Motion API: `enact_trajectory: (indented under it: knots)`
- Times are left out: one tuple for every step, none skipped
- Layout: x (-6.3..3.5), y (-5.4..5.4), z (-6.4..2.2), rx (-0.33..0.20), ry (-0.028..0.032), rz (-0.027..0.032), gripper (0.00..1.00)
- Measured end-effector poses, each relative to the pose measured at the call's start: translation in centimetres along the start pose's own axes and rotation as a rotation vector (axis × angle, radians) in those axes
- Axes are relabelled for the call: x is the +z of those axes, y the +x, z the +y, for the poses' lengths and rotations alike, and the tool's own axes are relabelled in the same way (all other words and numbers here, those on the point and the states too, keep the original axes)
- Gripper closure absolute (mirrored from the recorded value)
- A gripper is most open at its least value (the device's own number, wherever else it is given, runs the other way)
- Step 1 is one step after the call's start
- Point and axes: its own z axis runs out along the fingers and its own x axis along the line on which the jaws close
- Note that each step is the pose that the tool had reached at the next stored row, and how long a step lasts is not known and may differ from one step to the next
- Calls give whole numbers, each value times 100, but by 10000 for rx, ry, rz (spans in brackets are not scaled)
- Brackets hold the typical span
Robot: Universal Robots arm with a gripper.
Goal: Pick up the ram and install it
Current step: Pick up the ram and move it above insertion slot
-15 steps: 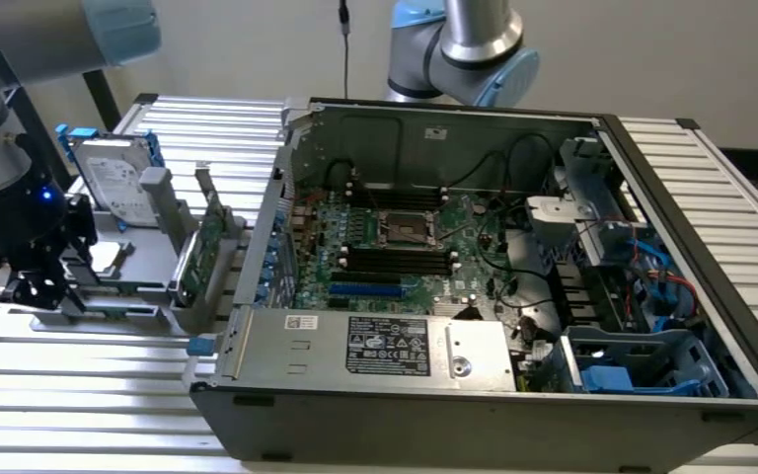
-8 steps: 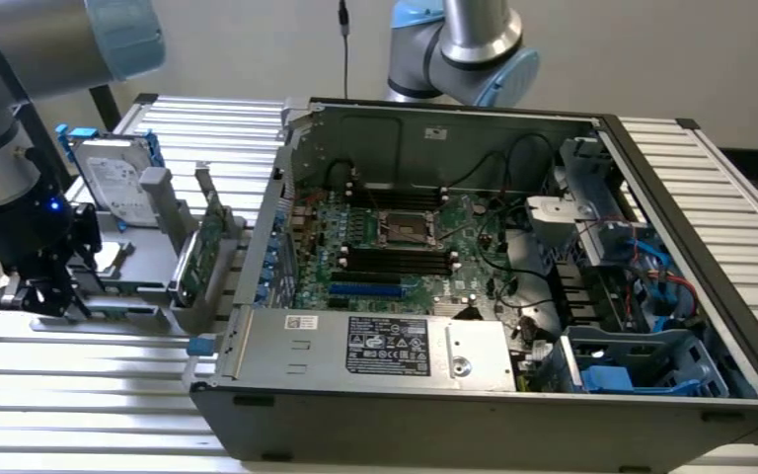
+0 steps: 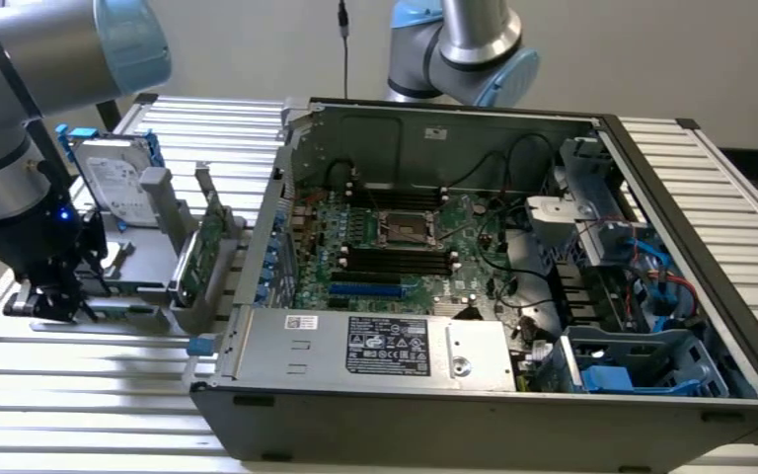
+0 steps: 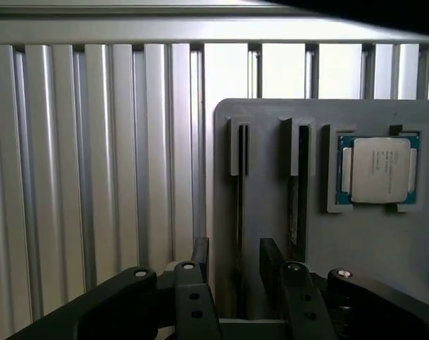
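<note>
Exterior view, from its left to its right:
- Arm (image 3: 11, 148) reaches down at the far left. The gripper (image 3: 52, 304) is low over the near end of a grey holder (image 3: 142, 262) standing on the slatted metal table (image 3: 90, 375).
- Hard drive (image 3: 115, 188) in a blue frame stands upright in the holder behind the gripper.
- A broad green card (image 3: 198, 252) stands on edge just beside it, toward the case.
- Computer case (image 3: 485, 123) lies open on its side at centre, well apart from the gripper.
- Inside the case are the motherboard (image 3: 393, 242), with black memory slots (image 3: 399, 262) running across it, and a silver power supply (image 3: 366, 346) along the near wall.
- A second arm (image 3: 465, 44) rises behind the case.

Wrist view:
- Gripper (image 4: 235, 249) points down at the holder (image 4: 271, 113).
- The fingers (image 4: 200, 258) are part open and grip nothing.
- The ram (image 4: 240, 205) sits on edge in a narrow slot of the holder, and its line runs into the gap between the two fingers. Contact with either finger cannot be told.
- A second stick (image 4: 297, 202) sits on edge in the neighbouring slot, just outside one finger.
- A processor (image 4: 379, 168) lies flat in its own pocket beyond that second stick.
- Table (image 4: 93, 177) slats show beside the holder.
</note>
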Motion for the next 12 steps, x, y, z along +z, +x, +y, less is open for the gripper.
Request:
enact_trajectory:
  knots:
    - [15, -4, 0, -4, 0, -14, 58]
    - [29, -7, 1, -7, -1, -26, 58]
    - [41, -8, 2, -9, -1, -38, 58]
    - [52, -8, 3, -11, -1, -49, 58]
    - [64, -8, 4, -11, -1, -57, 58]
    - [74, -9, 4, -11, 0, -65, 58]
    - [81, -10, 5, -12, -3, -73, 58]
    - [89, -11, 6, -12, -4, -85, 58]
    - [94, -12, 7, -12, -9, -98, 58]
    - [100, -13, 9, -12, -14, -111, 58]
    - [106, -14, 10, -12, -19, -125, 58]
    - [111, -16, 13, -12, -25, -141, 58]
